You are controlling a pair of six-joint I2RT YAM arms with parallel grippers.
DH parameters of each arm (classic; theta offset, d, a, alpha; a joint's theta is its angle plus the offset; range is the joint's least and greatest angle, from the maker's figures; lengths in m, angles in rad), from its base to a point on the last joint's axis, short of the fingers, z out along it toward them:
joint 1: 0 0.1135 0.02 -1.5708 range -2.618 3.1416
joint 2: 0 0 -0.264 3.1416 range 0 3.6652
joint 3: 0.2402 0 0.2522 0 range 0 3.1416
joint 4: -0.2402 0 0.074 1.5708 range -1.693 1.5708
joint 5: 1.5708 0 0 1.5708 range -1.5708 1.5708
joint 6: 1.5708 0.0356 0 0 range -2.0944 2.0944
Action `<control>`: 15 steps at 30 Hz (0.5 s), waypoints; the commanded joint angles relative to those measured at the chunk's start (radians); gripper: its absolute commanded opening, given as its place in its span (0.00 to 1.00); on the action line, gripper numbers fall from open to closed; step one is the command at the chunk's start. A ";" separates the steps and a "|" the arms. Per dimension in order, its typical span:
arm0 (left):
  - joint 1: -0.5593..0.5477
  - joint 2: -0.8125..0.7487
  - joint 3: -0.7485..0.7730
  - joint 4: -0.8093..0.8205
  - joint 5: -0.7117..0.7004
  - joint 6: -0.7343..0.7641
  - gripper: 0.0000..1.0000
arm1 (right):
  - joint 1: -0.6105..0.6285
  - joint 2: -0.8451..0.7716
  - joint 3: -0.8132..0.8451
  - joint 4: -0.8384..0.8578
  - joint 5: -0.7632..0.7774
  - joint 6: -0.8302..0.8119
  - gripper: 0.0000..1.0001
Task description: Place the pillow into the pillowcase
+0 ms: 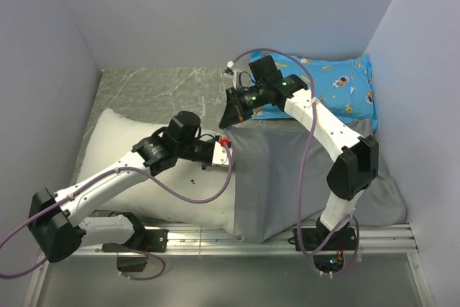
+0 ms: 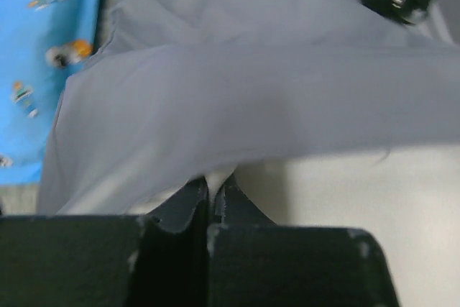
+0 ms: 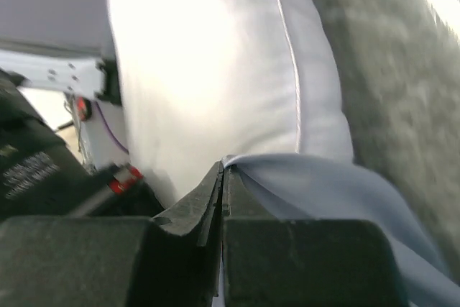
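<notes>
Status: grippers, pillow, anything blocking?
Right gripper shut on pillowcase hem. Left gripper shut at the opening, hold unclear. Pillow partly inside. Blue pillow behind, not blocking.

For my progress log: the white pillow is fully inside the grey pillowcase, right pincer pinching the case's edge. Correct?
No: the pillow is only partly inside the pillowcase; the top external view shows its left half bare. The right pincer does pinch the edge.

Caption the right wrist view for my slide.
Right gripper shut on thin grey fabric pillowcase edge beside plain white stuffed pillow.
</notes>
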 commanded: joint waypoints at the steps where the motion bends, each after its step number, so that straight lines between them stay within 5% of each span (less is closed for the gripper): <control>1: 0.032 -0.026 -0.040 0.273 -0.109 -0.211 0.00 | 0.018 0.025 0.065 0.266 -0.074 0.182 0.00; 9: 0.190 0.178 -0.037 0.391 -0.250 -0.311 0.01 | 0.020 0.163 0.081 0.436 0.064 0.349 0.00; 12: 0.231 0.198 0.010 0.263 -0.201 -0.256 0.22 | 0.022 0.187 0.058 0.419 0.062 0.338 0.01; 13: 0.250 0.187 0.027 0.198 -0.167 -0.221 0.41 | 0.017 0.173 0.057 0.358 0.108 0.280 0.14; 15: 0.257 0.131 0.032 0.096 -0.087 -0.121 0.59 | 0.002 0.133 0.038 0.303 0.177 0.228 0.33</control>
